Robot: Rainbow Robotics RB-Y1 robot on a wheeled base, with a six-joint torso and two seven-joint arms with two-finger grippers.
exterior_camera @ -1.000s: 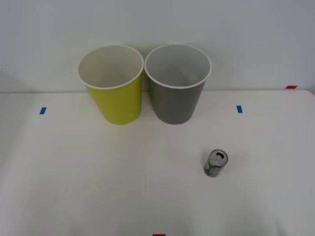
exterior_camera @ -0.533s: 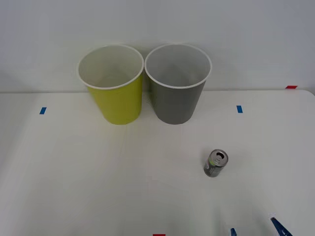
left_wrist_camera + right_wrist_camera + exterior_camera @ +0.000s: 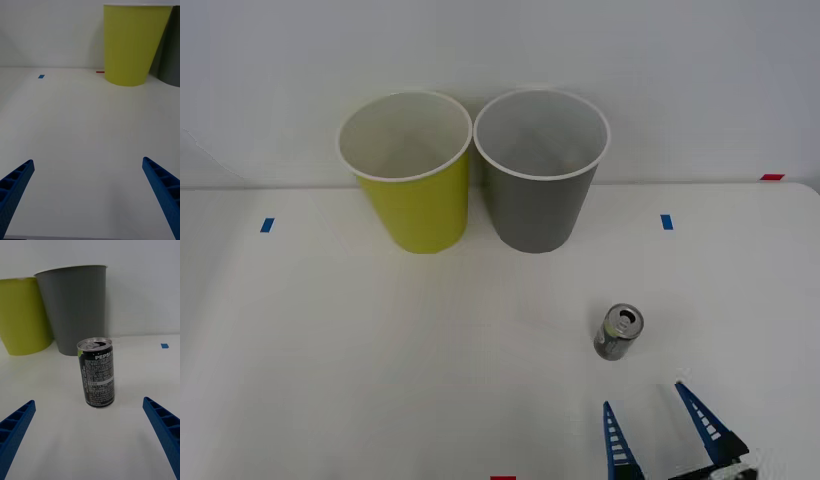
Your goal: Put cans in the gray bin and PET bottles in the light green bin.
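Right gripper [image 3: 650, 395] advanced, jaws spread, toward PEPSI can [image 3: 96, 372].

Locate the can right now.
In the front view the can stands upright on the table's right half, nearer the robot than the gray bin, just ahead of the open right tool.
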